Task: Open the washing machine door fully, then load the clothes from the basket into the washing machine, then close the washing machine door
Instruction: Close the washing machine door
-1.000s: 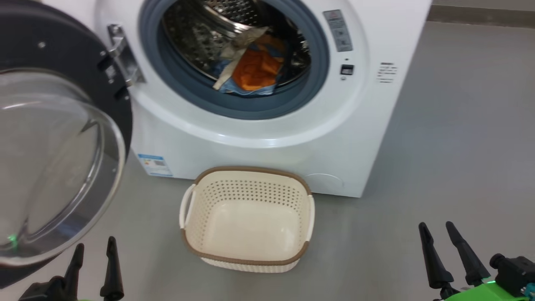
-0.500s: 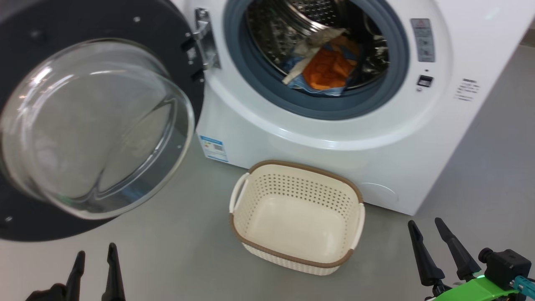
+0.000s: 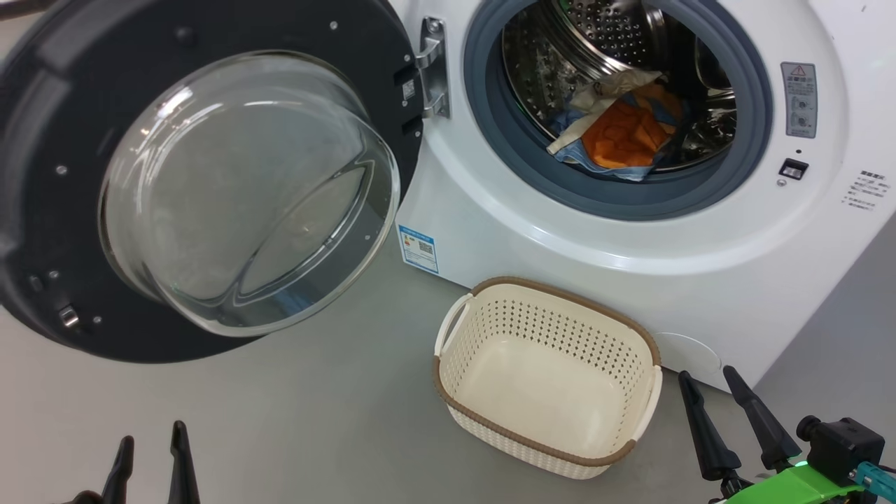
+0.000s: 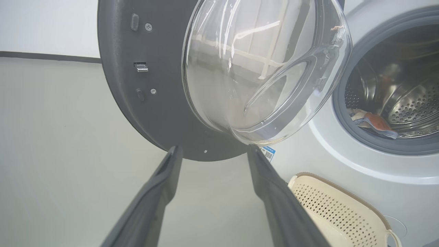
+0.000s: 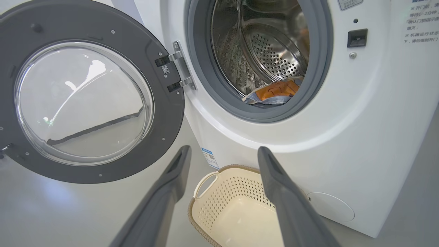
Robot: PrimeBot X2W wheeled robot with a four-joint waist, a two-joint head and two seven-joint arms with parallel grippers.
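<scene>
Only the head camera has swung left. The clothes (image 3: 626, 133) sit inside the washing machine (image 3: 595, 259) drum, the basket (image 3: 560, 325) stands empty before it, and the washing machine door (image 3: 231, 189) hangs wide (closing remains). Both left gripper (image 3: 152, 434) and right gripper (image 3: 705, 372) are spread, empty.

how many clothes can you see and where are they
2: a cream and orange garment lying on a light blue one, both at the front of the drum. The basket is empty. More could be hidden underneath.
</scene>
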